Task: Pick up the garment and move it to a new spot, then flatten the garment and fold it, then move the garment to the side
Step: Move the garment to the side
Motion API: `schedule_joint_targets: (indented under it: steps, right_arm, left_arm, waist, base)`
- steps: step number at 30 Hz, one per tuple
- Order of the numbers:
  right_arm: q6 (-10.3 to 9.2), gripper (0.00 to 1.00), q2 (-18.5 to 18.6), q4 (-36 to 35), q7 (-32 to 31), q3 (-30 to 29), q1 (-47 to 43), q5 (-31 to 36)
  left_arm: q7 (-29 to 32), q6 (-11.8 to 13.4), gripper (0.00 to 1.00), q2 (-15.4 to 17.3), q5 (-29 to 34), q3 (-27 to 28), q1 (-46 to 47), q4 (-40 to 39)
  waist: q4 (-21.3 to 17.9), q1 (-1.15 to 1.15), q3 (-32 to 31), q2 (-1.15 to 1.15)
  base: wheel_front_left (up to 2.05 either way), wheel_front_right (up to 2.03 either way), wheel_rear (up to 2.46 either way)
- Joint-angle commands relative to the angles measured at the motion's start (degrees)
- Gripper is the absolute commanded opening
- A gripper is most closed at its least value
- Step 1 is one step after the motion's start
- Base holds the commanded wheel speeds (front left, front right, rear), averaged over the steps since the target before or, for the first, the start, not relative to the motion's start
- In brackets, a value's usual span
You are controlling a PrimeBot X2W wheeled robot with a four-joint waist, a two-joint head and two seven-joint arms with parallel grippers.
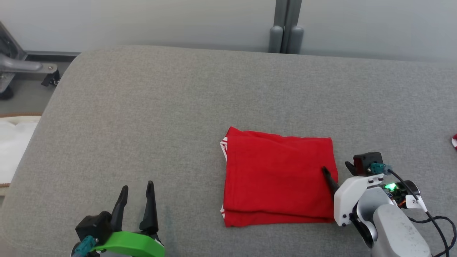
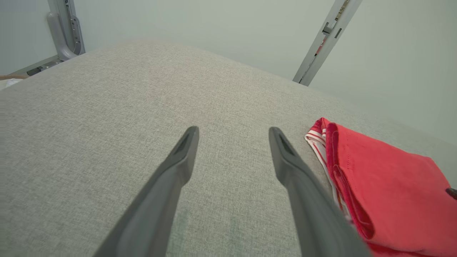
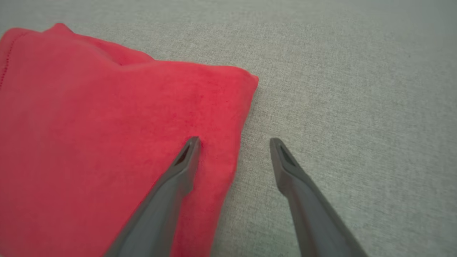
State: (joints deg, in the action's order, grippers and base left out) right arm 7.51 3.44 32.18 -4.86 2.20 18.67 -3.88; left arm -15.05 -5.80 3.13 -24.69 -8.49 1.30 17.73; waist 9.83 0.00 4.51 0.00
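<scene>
**Folded garment on surface, both grippers spread wide**

The red garment lies folded in a rectangle right of centre on the grey padded surface; white-striped trim shows at its left edge. The right gripper is spread wide and holds nothing; one finger lies over the garment's right edge, the other over bare surface. The left gripper is spread wide, empty, over bare surface left of the garment.

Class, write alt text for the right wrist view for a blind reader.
A folded red cloth garment lies on a grey woven surface; the open right gripper straddles its edge, one dark finger over the garment, the other over bare surface.
</scene>
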Motion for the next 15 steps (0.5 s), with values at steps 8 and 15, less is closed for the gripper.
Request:
schedule_joint_targets:
  steps: [8,15]
  right_arm:
    - [-0.06,1.0,0.4,5.37,-2.1,1.87,2.67,0.14]
    - [-0.06,0.0,0.12,7.92,-2.25,4.16,4.29,-0.69]
  left_arm:
    - [-0.15,-0.24,1.0,-0.19,-0.43,0.4,1.18,-0.1]
    - [-0.15,0.02,1.0,-0.2,-1.12,-0.36,1.23,0.01]
  waist:
    - [1.98,0.0,2.27,0.0]
    - [0.86,0.0,1.94,0.0]
  base:
    - [0.0,0.0,0.0]
    - [0.0,0.0,0.0]
